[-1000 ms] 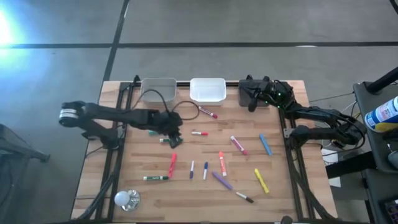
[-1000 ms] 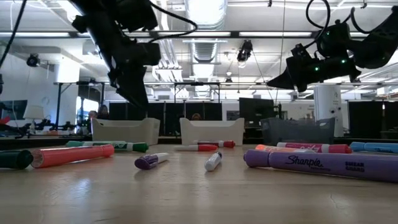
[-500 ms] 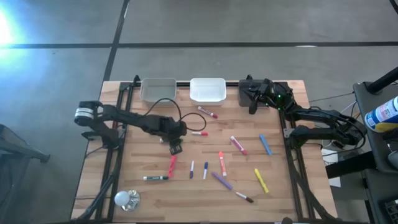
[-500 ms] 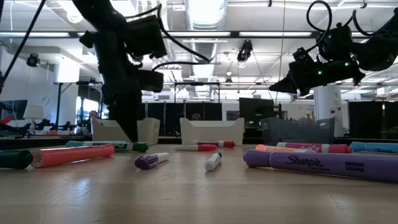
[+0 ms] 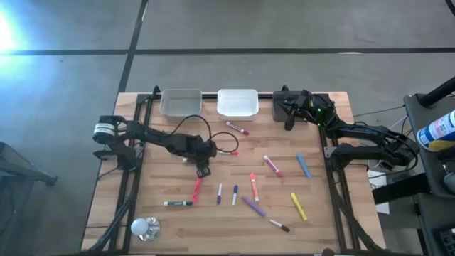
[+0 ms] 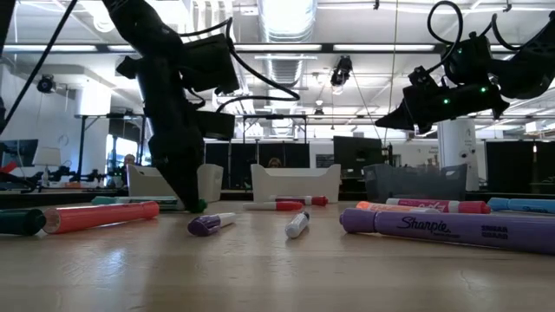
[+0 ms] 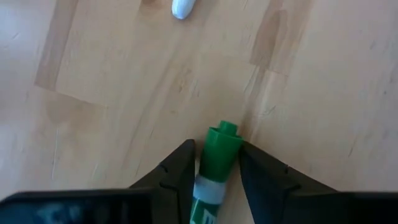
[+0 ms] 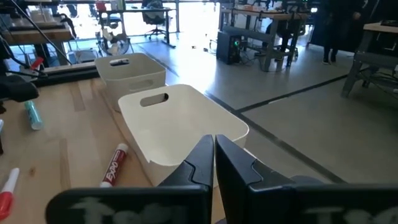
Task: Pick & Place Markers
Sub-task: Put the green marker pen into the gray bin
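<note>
My left gripper [image 5: 202,171] points down at the table near its middle. It is part open around a green marker [image 7: 214,171] with a green cap and a white band. In the low view my left gripper [image 6: 186,198] reaches the tabletop. Other markers lie loose on the wood: red [image 5: 197,188], pink [image 5: 272,165], blue [image 5: 303,165], yellow [image 5: 298,206], purple [image 5: 253,206]. My right gripper [image 5: 288,117] is shut and empty. It hovers high over the black bin [image 5: 283,107] at the far right. My left gripper has the green marker at its cap end [image 7: 222,146] between its two fingers, one on each long side. The fingers [image 7: 180,171] come from above, pointing down, and lie across the marker. The marker lies flat on the table.
A clear bin [image 5: 180,103] and a white bin [image 5: 237,103] stand at the far edge beside the black one. A white light bulb [image 5: 144,227] lies at the near left corner. A red-capped marker [image 8: 114,167] lies in front of the white bin [image 8: 180,124].
My left gripper has hardly moved sideways. It has come down until its fingertips reach the tabletop at the green marker. The markers have stayed where they were.
</note>
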